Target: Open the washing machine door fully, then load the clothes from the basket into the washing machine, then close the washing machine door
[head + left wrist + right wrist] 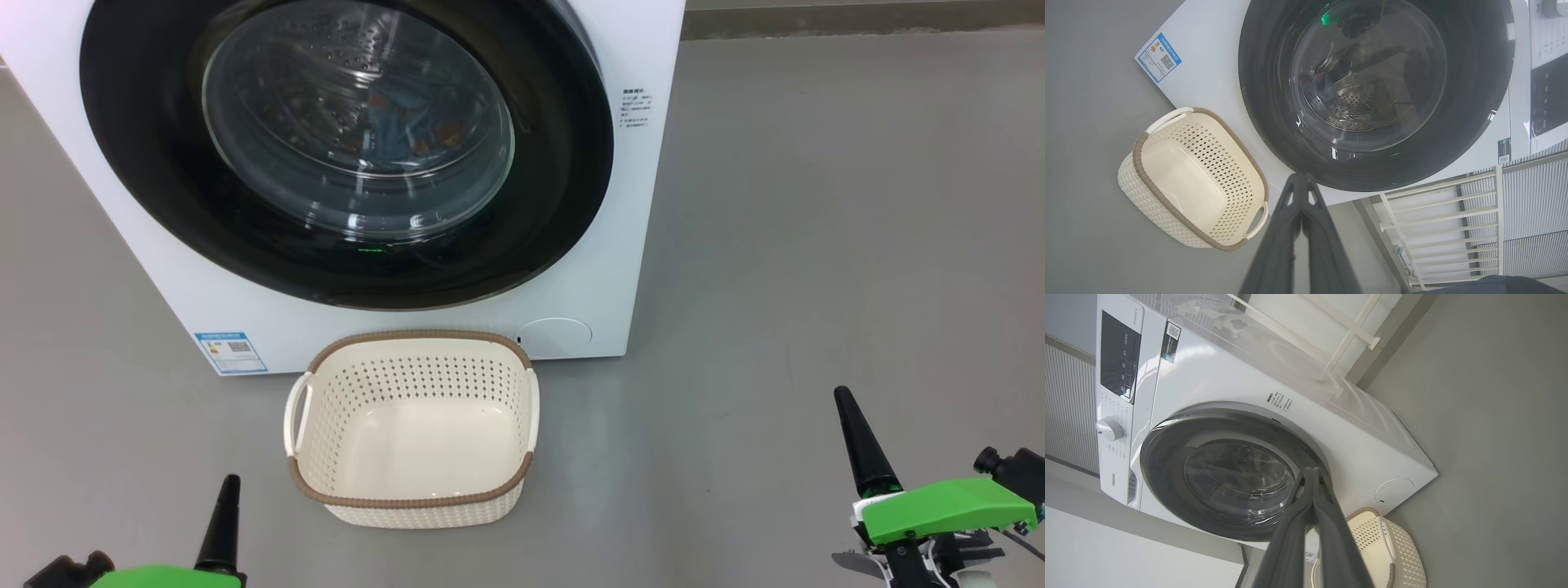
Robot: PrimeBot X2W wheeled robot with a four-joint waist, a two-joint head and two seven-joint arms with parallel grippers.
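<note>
The white washing machine stands in front of me with its black-rimmed door shut flat against the front. Through the glass I see blue printed clothes lying in the steel drum. The cream basket sits on the floor just below the door, with nothing inside. My left gripper is at the lower left, shut and holding nothing; in its wrist view its fingers meet at the tips. My right gripper is at the lower right, also shut and holding nothing, its fingers pressed together.
Grey floor spreads to the right of the machine. A blue label marks the lower left of the front, and a round service flap the lower right. A white railing and ribbed wall stand beside the machine.
</note>
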